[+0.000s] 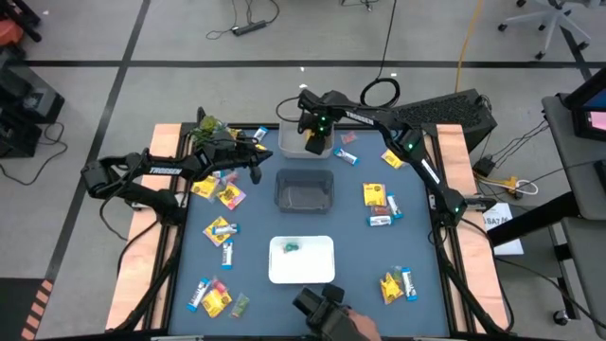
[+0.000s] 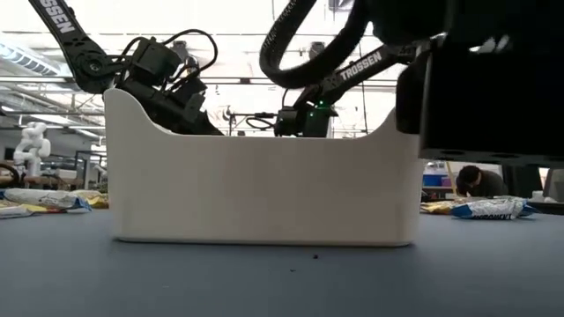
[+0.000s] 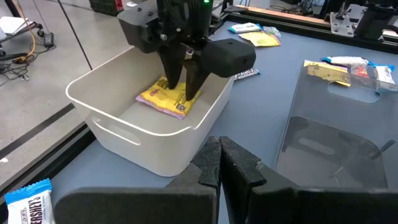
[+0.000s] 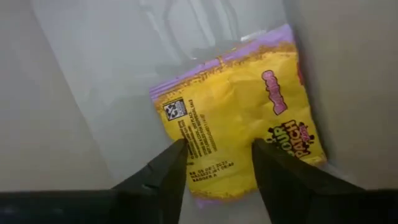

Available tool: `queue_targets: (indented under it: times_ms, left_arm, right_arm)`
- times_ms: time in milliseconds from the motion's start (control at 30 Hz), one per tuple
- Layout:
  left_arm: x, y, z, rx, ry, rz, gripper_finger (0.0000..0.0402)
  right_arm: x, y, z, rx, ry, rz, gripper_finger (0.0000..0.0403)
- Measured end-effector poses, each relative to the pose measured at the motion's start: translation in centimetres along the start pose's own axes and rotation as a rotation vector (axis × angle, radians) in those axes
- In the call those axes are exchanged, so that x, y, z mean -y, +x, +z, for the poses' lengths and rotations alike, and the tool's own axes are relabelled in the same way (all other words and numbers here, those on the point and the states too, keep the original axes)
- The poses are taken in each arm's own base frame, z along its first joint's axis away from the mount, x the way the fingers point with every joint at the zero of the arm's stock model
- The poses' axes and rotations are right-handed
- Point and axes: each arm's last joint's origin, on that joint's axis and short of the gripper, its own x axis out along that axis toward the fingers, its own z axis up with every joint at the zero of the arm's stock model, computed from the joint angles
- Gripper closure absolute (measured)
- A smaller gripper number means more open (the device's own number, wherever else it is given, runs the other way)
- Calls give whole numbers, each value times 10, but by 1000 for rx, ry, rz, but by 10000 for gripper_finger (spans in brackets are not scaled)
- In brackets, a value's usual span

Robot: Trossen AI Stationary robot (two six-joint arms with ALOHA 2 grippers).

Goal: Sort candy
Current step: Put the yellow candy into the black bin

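The grasp was under way: the right gripper (image 3: 182, 84) was part-open and closing around the yellow packet (image 3: 163, 98) in the bin (image 3: 112, 121), so it needed only to shut on it.

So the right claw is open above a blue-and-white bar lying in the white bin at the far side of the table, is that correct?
Not quite. What lies in the white bin is a yellow packet, not a blue-and-white bar. The right wrist view shows it under the open right claw, and the left wrist view confirms it.
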Motion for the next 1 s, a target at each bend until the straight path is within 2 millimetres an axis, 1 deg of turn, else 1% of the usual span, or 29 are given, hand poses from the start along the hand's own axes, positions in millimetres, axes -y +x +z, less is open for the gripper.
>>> queue_targets:
  times_ms: [100, 233, 300, 467, 600, 700, 800, 900, 1000]
  left_arm:
    - [0, 0, 0, 0, 0, 0, 393]
    - [0, 0, 0, 0, 0, 0, 393]
    - [0, 0, 0, 0, 0, 0, 393]
    - [0, 0, 0, 0, 0, 0, 393]
    - [0, 0, 0, 0, 0, 0, 393]
    - [0, 0, 0, 1, 0, 0, 393]
    - [0, 0, 0, 1, 0, 0, 393]
    - [0, 0, 0, 1, 0, 0, 393]
    - [0, 0, 0, 2, 0, 0, 393]
  right_arm:
    - [0, 3, -1, -17, -13, 8, 288]
    - [0, 5, -1, -21, -29, -2, 372]
    - [0, 2, 0, -14, -40, -36, 393]
    - [1, -12, 1, 6, -40, -72, 398]
    - [-4, -40, 4, 68, -48, -88, 401]
    - [-12, -59, 5, 109, -61, -96, 402]
    - [-28, -83, 7, 157, -75, -98, 402]
    - [-50, -108, 7, 199, -108, -92, 402]
    - [-77, -120, 7, 214, -154, -73, 402]
